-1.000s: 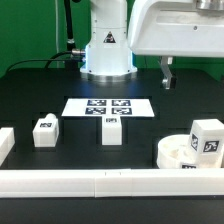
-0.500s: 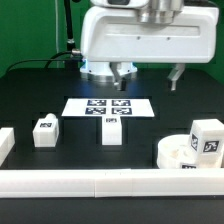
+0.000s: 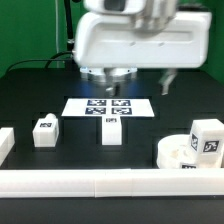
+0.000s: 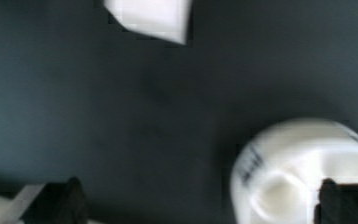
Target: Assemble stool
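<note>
The round white stool seat lies at the front of the exterior view's right. One tagged leg block stands on it. Two more leg blocks stand on the black table in front of the marker board. My gripper hangs high over the table, in front of the marker board, open and empty, with dark fingers spread wide. The wrist view is blurred. It shows my gripper open over the dark table and a rounded white shape that I cannot identify beside one finger.
A long white border bar runs along the front edge, and a short white bar end sits at the exterior view's left. The robot base stands at the back. A white patch shows in the wrist view.
My gripper has swung from the exterior view's right toward the middle, and now hangs in front of the marker board. The stool parts have not moved.
</note>
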Motion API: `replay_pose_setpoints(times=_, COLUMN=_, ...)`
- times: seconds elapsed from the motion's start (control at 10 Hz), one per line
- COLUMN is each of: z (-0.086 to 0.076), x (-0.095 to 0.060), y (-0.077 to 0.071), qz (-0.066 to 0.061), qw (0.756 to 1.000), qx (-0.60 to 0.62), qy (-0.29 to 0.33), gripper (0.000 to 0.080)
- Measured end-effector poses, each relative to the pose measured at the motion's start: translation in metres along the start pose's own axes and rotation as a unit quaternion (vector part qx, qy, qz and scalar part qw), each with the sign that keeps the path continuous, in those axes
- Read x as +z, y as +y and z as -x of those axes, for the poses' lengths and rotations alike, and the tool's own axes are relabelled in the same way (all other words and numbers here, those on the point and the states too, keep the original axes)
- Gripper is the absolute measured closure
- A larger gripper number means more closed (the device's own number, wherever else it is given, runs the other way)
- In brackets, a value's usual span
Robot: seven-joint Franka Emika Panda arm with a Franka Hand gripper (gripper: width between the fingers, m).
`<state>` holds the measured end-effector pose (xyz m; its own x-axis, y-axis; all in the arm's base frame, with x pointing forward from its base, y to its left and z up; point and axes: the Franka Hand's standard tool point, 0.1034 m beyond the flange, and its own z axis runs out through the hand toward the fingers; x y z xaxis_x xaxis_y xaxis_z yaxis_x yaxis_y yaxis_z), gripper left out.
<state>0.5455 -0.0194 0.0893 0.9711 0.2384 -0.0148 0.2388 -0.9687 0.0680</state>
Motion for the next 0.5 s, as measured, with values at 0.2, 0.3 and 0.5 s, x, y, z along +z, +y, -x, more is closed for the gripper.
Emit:
replay_pose_setpoints(times=0.2, z=0.001, x=0.0026, y=0.0008, qz=0.0, qw=1.0, qx=-0.005, qy=-0.002, gripper=0.015)
replay_pose_setpoints(times=0.3, z=0.002, x=0.0027, y=-0.0004, qz=-0.001, qw=1.0, qx=-0.006, qy=-0.011, gripper=0.015)
replay_pose_setpoints(times=0.5, z=0.0037, x=0.0036, y=-0.0013, qz=-0.003, qw=1.0, qx=-0.006, qy=-0.018, gripper=0.015)
